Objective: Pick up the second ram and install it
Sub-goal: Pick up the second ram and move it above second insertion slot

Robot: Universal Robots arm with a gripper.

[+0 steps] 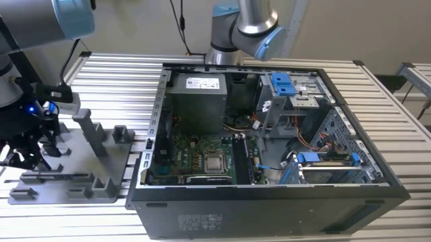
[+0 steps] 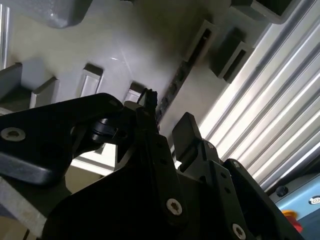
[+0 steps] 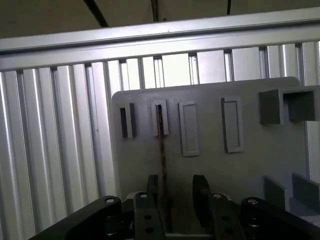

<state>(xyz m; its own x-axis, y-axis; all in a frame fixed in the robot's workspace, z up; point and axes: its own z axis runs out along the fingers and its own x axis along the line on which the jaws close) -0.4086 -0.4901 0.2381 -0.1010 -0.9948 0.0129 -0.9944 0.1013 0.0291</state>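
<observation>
The gripper (image 1: 27, 151) hung over the grey holder (image 1: 74, 181) near the edge of the desk (image 1: 121, 75) on the exterior view's left, well apart from the open computer case (image 1: 269, 201). In the first wrist view the ram stick (image 3: 161, 150) stood on edge in one of the holder's slots, seen as a thin dark line running between the fingers (image 3: 200, 192). The fingers were partly open on either side of it and gripped nothing. The stick lay close to one finger, with a clear gap to the other.

The step in hand looked like the grasp, not yet made. To do it well, the gripper probably needed shifting sideways until the stick sat midway, so that closing would not push it over in its slot. The fingers should meet the flat faces squarely, parallel to the stick's length, and low enough for a firm hold. The pressure should be gentle, since the chips likely bruise easily.
</observation>
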